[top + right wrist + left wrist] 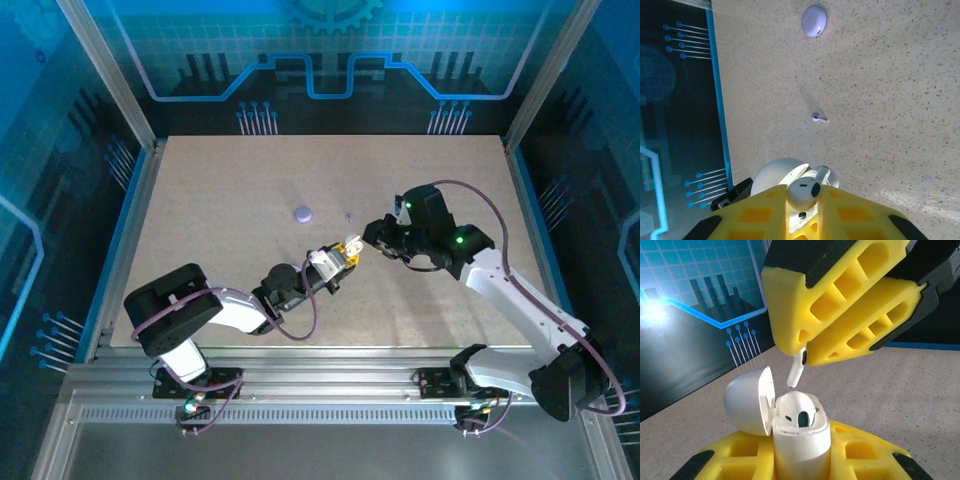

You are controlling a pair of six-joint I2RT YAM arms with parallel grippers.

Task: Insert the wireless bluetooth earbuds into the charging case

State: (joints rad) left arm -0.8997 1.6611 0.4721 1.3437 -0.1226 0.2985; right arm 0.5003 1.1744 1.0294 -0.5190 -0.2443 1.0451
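Note:
My left gripper [802,460] is shut on the white charging case [801,437], holding it upright with its lid [747,400] swung open to the left. Directly above the case's opening hangs one white earbud [797,369], stem down, a small gap from the case. My right gripper [804,212] is shut on that earbud [803,192]. Seen from above, the two grippers meet at mid-table: left gripper [340,258], right gripper [366,244]. A second earbud [819,118], pale lavender, lies loose on the table [348,215] beyond them.
A small round pale lavender object [302,213] lies on the table farther back and to the left, also near the top of the right wrist view as the round object [814,20]. The beige table [450,180] is ringed by metal framing and blue printed walls.

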